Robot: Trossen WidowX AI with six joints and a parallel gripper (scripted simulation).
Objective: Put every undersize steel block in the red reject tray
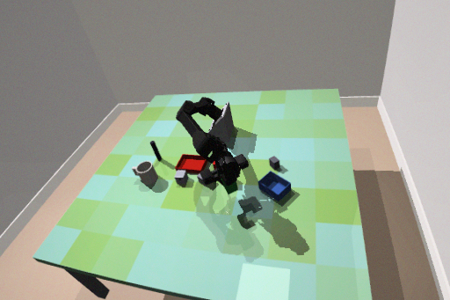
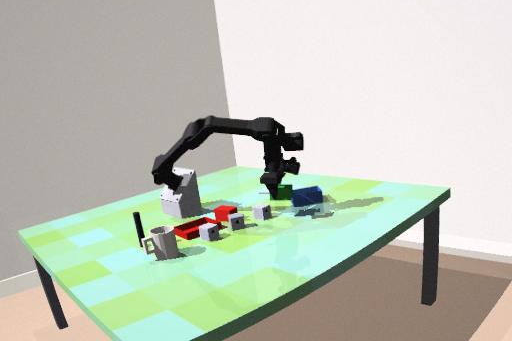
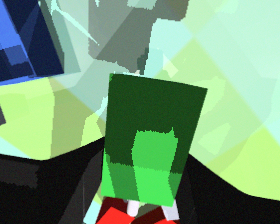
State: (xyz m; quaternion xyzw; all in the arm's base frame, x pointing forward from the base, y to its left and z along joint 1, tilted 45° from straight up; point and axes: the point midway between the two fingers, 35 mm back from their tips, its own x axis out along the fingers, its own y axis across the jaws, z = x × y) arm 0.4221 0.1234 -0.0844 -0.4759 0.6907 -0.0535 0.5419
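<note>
The green gauge (image 1: 231, 188) (image 2: 285, 192) (image 3: 153, 135) is being pinched by the gripper (image 1: 228, 178) (image 2: 272, 191) (image 3: 143, 141); no steel block is visibly lying in the red tray (image 1: 177, 167) (image 2: 189, 234), so sorting is apparently still remaining.

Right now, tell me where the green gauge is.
The green gauge is between the gripper's fingers, just left of the blue tray in the exterior view.

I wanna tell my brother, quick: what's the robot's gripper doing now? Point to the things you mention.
Gripper (image 1: 231, 180) (image 2: 275, 193) (image 3: 143, 141): closed, holding the green gauge (image 1: 231, 187) (image 2: 285, 192) (image 3: 153, 120).
</note>
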